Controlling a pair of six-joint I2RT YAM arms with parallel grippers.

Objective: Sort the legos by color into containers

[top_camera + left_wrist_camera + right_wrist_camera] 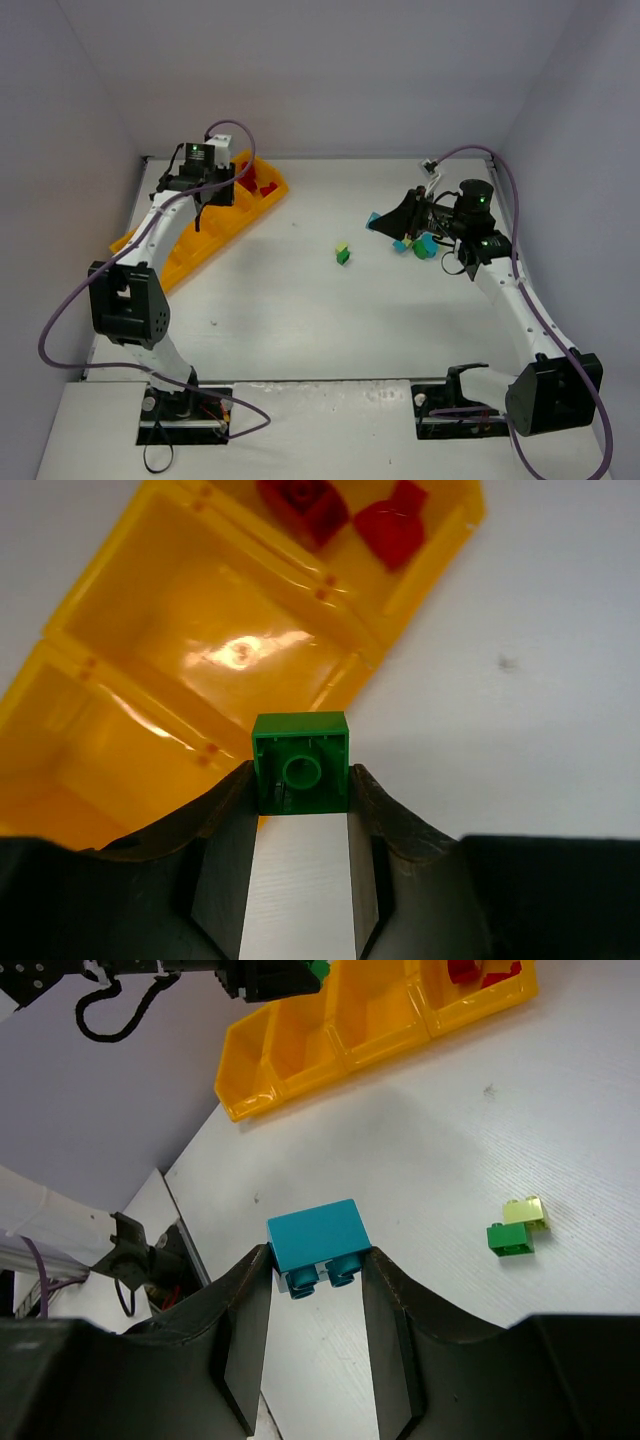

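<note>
Now the left gripper [301, 788], over the tray [150, 600], pinches a green lego [300, 740].

- No text, number, brand or sign can be read in any of the three views.
- In the top view, a white patch [221, 141] at the far end of the left arm [168, 218] is too small to tell whether it bears print.

The yellow-orange tray [215, 235] lies slanted at ten o'clock on the tabletop, with two red bricks [305, 505] in its end compartment. A green brick [300, 762] is pinched in the left hand [300, 790] and a teal brick [318, 1238] in the right hand [318, 1265]. A green and yellow-green pair [342, 252] lies near the centre. More teal and green bricks [420, 245] cluster at three o'clock.
</note>
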